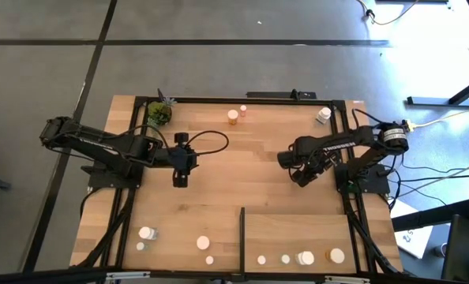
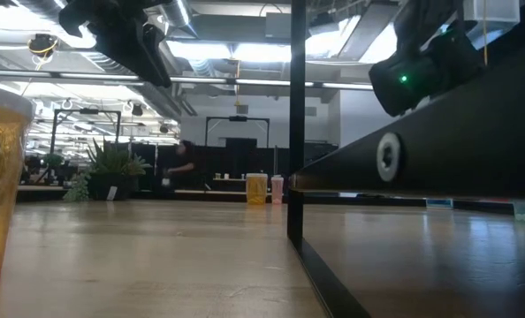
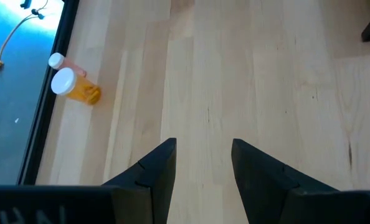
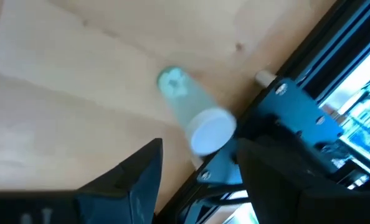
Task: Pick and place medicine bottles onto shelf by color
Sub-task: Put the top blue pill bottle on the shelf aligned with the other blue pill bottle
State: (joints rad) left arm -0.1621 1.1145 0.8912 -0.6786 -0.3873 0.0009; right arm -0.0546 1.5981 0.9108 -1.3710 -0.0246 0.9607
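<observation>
Right wrist view had a pale greenish bottle point(image 4: 191, 112) with a white cap standing upright near the table's black frame point(image 4: 297, 118), just ahead of the right gripper point(image 4: 197, 168), fingers apart, nothing held. Best approach, I'd say: straddle the body, clear of the frame. The shelf point(image 1: 298, 229) already carried four bottles. Left gripper point(image 3: 203, 162) hovered released over bare wood point(image 3: 235, 62); an office lay beyond.

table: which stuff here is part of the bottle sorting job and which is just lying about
Part of the job:
- orange bottles at the far edge
- pale bottle at the far right corner
- bottles near left
- bottles on the shelf
- shelf

Just lying about:
- potted plant
- cables off the table
</observation>
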